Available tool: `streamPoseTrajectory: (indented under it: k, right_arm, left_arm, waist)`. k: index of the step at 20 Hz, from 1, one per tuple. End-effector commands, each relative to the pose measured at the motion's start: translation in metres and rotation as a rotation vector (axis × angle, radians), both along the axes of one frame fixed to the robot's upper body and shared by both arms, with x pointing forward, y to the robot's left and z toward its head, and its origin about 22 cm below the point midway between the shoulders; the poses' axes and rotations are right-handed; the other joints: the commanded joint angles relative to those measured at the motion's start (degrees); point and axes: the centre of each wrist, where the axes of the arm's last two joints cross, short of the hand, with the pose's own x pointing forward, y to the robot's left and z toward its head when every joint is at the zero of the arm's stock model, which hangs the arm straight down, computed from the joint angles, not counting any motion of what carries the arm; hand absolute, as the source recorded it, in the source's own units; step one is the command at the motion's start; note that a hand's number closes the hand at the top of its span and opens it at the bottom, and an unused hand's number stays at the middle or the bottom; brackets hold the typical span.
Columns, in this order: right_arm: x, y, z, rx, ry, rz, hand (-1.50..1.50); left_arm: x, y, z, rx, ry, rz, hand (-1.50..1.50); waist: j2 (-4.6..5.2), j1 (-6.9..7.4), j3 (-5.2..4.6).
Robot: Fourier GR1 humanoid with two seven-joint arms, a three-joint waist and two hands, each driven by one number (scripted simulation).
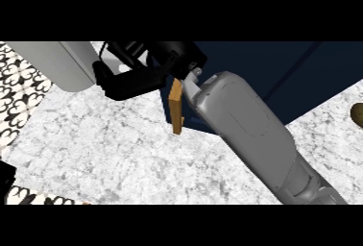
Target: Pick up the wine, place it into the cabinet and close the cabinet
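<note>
Since no bottle shows anywhere in my view, I cannot say where the wine is. It may be behind the arms or already inside the dark blue cabinet (pixel 284 72), which fills the far right of the marble surface (pixel 106 149). The cabinet door (pixel 177 108) stands ajar and shows me only its tan wooden edge, just left of the cabinet body. My right hand (pixel 177 52) is at the far end of that edge, at the end of the long grey right forearm (pixel 248 129), which crosses the scene from the near right. I cannot tell whether this hand is open or closed. The black mass just left of the door is part of my right hand, and I cannot read my left hand's state either. A brown rounded object (pixel 357 115) is cut off by the right edge, and I cannot identify it.

I judge a wine bottle to be stiff, fairly heavy, smooth enough to slip, and breakable if knocked. I would take it round the straight body below the shoulder and keep it upright, not by the thin neck. The door I expect to be rigid and light, swinging on its hinge. I would shut it with a flat push on its face near the free edge. Before swinging it, I would want to know that the bottle is clear of its path.
</note>
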Motion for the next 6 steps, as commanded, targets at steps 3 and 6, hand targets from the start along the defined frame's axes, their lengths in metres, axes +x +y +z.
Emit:
streamPoseTrajectory:
  k: [3,6]
  right_arm:
    - [0.0527,-0.0779,-0.0337,-0.013,0.107,-0.273,1.5]
    - [0.0545,-0.0784,-0.0367,-0.006,0.104,-0.251,1.5]
  left_arm:
    - [-0.0036,0.0015,-0.0042,-0.001,-0.002,0.011,1.5]
    - [-0.0043,0.0036,-0.0038,0.016,0.01,0.015,1.5]
  waist:
    - [3.81,-2.43,1.57]
    - [3.79,-2.86,1.61]
